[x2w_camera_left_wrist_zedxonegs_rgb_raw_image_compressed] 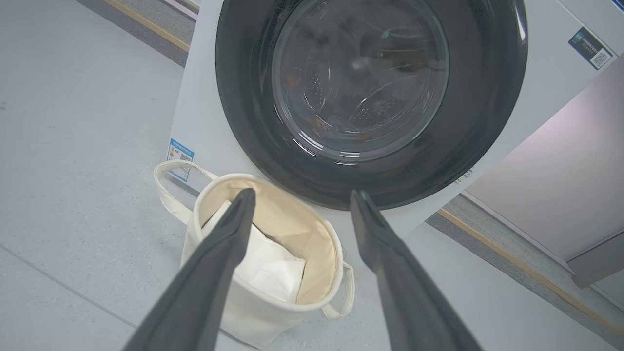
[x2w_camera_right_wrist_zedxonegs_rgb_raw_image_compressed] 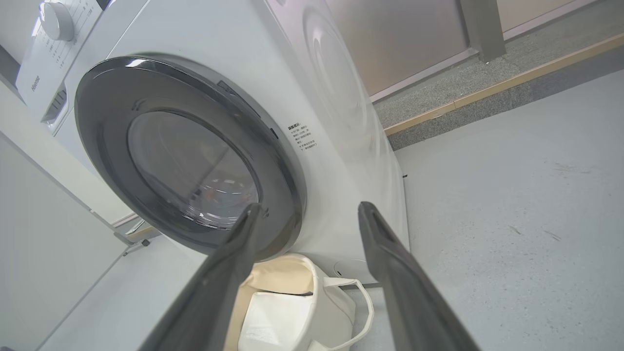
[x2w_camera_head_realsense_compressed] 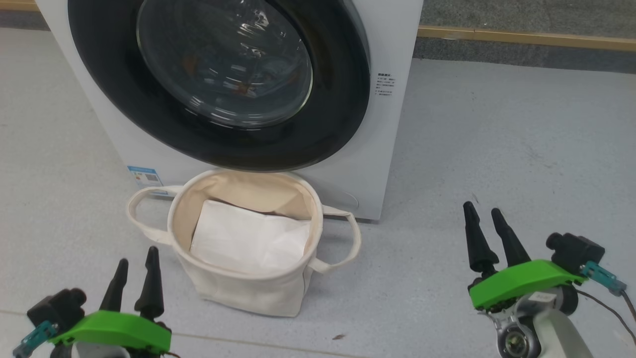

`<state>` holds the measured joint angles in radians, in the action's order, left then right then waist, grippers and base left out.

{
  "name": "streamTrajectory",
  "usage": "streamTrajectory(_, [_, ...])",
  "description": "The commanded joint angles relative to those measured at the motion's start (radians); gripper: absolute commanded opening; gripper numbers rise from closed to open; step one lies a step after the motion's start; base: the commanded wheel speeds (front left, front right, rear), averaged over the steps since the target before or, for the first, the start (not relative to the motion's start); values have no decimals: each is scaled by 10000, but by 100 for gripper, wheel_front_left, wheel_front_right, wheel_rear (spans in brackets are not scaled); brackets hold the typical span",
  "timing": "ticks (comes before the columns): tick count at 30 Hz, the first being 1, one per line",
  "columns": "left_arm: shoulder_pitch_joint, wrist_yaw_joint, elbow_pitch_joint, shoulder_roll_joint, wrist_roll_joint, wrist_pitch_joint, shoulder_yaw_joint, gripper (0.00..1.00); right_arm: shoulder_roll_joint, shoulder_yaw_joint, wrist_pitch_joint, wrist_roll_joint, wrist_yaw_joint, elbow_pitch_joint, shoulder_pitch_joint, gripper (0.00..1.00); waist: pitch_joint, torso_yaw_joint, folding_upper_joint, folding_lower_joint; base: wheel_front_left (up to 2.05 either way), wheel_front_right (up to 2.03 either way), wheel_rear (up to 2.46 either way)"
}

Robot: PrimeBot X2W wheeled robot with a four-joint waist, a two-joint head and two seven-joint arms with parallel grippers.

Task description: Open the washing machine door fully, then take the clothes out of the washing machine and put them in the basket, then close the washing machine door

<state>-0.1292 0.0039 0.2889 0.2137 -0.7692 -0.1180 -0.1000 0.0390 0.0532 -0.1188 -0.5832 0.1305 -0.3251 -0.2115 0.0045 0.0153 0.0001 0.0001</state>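
Washing machine door [x2w_camera_head_realsense_compressed: 328,124] was shut, so step one for you: left gripper [x2w_camera_head_realsense_compressed: 137,254] and right gripper [x2w_camera_head_realsense_compressed: 481,208], spread below it, probably needed its edge.

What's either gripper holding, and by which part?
Nothing: the left gripper and right gripper both hang open and empty, apart from the round cream canvas basket.

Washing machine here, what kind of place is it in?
Likely a laundry area: a white front-loading washing machine, a cloth basket on the grey floor before it, bare floor beside it.
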Motion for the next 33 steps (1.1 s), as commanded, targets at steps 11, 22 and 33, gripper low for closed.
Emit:
streamTrajectory(11, [-863, 419, -376, 680, 1937, -461, -200, 100, 79, 376, -452, 1721, 2, 346, -836, 100, 30, 29, -1, 0, 0, 0, 0])
streamTrajectory(22, [-1021, 546, -685, 890, 3024, -782, -339, 100, 90, 422, -774, 2557, 2, 463, -974, 100, -50, 36, -1, 0, 0, 0, 0])
streamTrajectory(33, [-1198, 457, -814, 1074, 4125, -1134, -366, 100, 102, 518, -1126, 3892, 2, 407, -1207, 100, -26, -61, -1, 0, 0, 0, 0])
